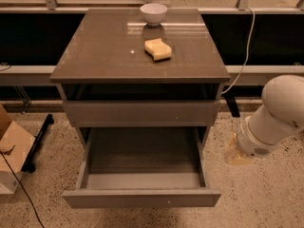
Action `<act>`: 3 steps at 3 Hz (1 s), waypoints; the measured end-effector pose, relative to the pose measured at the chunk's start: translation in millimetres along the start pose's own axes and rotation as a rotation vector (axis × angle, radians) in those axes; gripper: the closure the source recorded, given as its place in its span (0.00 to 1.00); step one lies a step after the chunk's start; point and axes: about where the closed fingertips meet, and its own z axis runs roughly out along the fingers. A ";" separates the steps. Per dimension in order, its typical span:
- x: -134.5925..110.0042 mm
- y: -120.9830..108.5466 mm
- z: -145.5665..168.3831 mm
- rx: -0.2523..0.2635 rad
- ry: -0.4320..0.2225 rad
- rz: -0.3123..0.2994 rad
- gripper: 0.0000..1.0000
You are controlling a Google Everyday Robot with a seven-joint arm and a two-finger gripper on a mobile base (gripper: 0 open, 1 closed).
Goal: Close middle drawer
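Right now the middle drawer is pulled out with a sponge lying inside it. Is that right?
No. The camera view shows the middle drawer pulled out, but the sponge lies on the cabinet top. The gripper is to its right.

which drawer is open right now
The middle drawer, lowest in view: its deep grey box is pulled far out. The drawer above it sits nearly flush. The claw hangs right of the cabinet, apart from it.
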 end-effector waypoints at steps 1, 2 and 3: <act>3.6 22.2 40.9 -0.048 -0.010 0.002 1.00; 7.4 51.9 88.6 -0.103 -0.028 0.025 1.00; 13.7 85.2 146.9 -0.164 -0.053 0.089 1.00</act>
